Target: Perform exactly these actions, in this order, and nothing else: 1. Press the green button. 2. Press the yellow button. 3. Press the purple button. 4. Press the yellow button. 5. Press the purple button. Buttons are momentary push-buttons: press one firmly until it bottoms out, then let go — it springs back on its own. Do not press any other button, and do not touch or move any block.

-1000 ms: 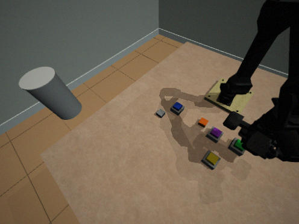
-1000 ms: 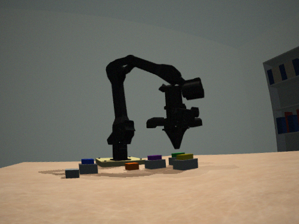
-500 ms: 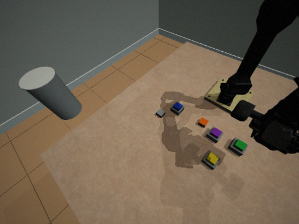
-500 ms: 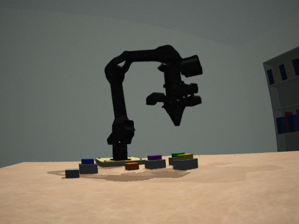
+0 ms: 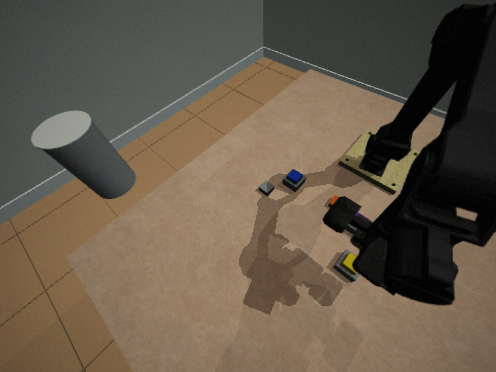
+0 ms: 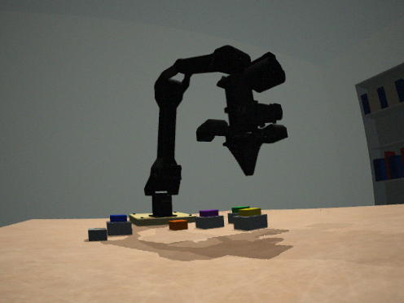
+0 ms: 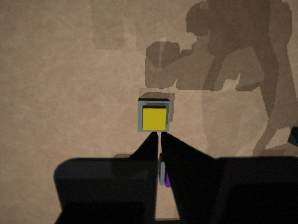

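Observation:
My gripper (image 6: 249,174) (image 7: 158,136) is shut and empty, pointing down, high above the buttons. In the wrist view its fingertips show just below the yellow button (image 5: 350,263) (image 6: 249,212) (image 7: 154,119), which sits on a grey base and stands up. The purple button (image 6: 208,212) (image 7: 168,180) is partly hidden behind the fingers in the wrist view and mostly hidden by the arm in the top view. The green button (image 6: 240,208) shows behind the yellow one in the exterior view; it is hidden in the other two views.
An orange block (image 5: 334,201) (image 6: 178,225) lies near the purple button, towards the arm's base plate (image 5: 354,155) (image 6: 140,221). A blue button (image 5: 295,176) (image 6: 118,218) and a small grey block (image 5: 266,188) (image 6: 98,234) stand farther off, side by side.

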Tool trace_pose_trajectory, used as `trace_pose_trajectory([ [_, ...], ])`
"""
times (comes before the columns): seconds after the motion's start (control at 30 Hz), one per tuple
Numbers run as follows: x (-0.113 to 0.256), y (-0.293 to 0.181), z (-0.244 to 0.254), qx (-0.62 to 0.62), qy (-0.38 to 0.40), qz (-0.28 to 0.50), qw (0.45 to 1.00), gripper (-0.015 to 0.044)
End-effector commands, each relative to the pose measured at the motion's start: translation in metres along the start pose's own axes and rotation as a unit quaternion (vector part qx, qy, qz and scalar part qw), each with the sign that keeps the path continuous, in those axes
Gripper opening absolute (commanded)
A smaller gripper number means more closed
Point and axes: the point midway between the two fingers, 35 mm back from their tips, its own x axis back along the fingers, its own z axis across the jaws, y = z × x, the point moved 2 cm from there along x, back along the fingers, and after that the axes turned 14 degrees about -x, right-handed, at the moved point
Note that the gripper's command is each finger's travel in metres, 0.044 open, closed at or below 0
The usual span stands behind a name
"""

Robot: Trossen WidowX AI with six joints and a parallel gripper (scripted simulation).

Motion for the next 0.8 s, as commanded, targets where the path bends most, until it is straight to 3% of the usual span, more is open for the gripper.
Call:
trace_pose_trajectory([
  [0.0, -0.035, -0.004, -0.003, 0.003, -0.006, 0.012, 1.000, 0.0020],
  [0.77, -0.067, -0.005, -0.003, 0.003, -0.006, 0.012, 1.000, 0.0020],
])
